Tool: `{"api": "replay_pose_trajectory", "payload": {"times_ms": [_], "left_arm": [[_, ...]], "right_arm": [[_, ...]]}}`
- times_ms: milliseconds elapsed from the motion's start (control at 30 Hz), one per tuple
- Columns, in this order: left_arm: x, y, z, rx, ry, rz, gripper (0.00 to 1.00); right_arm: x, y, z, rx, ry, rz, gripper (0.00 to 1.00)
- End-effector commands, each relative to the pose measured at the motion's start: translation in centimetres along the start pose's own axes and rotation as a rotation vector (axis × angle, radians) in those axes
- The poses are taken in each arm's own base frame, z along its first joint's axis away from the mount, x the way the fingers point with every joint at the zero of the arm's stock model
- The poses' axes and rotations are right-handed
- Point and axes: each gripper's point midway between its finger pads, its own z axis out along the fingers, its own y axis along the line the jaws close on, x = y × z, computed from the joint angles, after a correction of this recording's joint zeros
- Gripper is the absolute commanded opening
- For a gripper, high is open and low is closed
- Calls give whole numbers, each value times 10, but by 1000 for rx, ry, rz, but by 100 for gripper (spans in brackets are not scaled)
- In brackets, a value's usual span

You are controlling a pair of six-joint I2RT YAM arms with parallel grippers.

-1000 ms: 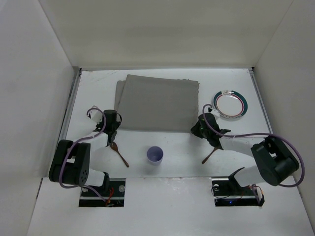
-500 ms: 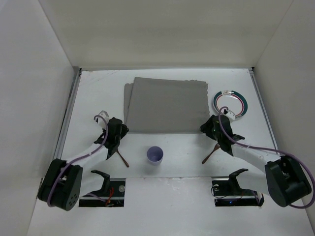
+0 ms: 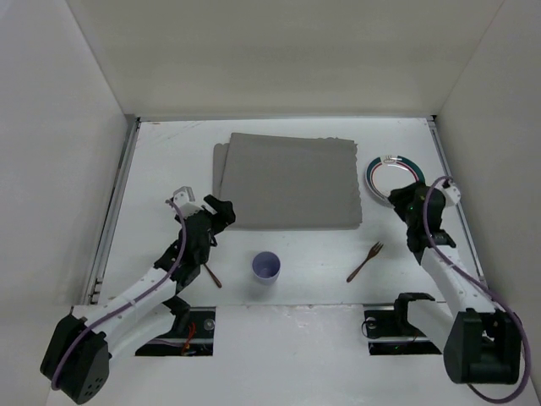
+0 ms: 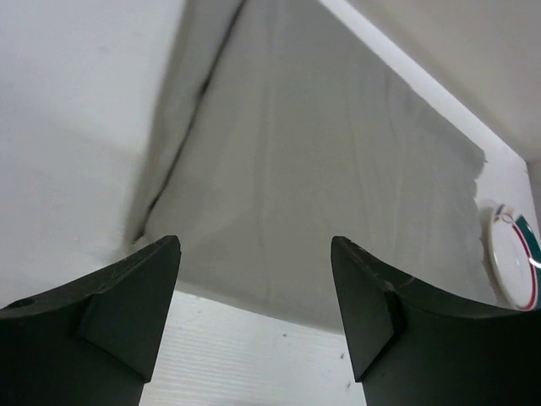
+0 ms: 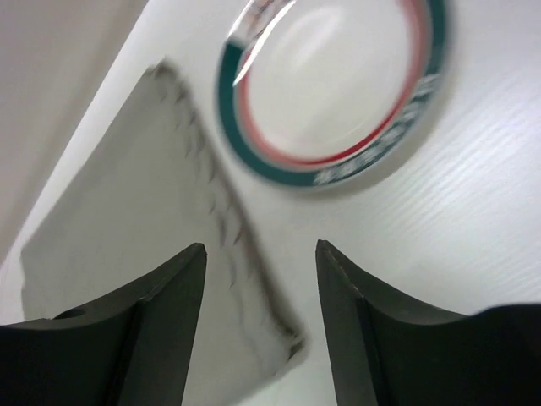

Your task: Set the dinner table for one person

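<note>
The dinner table point(image 3: 317, 254) is a matte white top. A grey cloth mat point(image 3: 292, 179) lies flat at its middle. My left gripper point(image 3: 226, 211) hovers open just off the mat's near left corner; in the left wrist view the gripper point(image 4: 255, 245) frames the mat's edge point(image 4: 321, 169), holding nothing. My right gripper point(image 3: 399, 201) stands open over the near rim of a white plate point(image 3: 390, 176) ringed in green and red. In the right wrist view the empty gripper point(image 5: 261, 245) frames the mat's corner point(image 5: 127, 245), with the plate point(image 5: 338, 85) beyond.
A lilac cup point(image 3: 266, 267) stands near the front centre. A brown spoon point(image 3: 209, 273) lies left of it, a brown fork point(image 3: 365, 261) to its right. Metal rails point(image 3: 114, 211) edge both sides, and white walls enclose the table.
Both grippers held the mat's near corners, shifted it right, then opened and let go. The left arm drew back slightly; the right arm swung right to the plate.
</note>
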Motion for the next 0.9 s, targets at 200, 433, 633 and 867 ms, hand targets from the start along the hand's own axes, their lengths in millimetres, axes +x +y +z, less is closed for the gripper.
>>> {"api": "replay_pose_trajectory", "payload": {"times_ms": [200, 433, 633, 867], "left_arm": [[-24, -20, -8, 75, -199, 46, 74], [-8, -14, -2, 72, -182, -27, 74], [-5, -11, 1, 69, -169, -61, 74], [-3, -8, 2, 59, -165, -80, 74]], "right_arm": [[-33, -53, 68, 152, -1, 217, 53], [-29, -59, 103, 175, 19, 277, 47], [-18, -73, 119, 219, 46, 345, 26], [-57, -55, 101, 101, -87, 389, 8]]}}
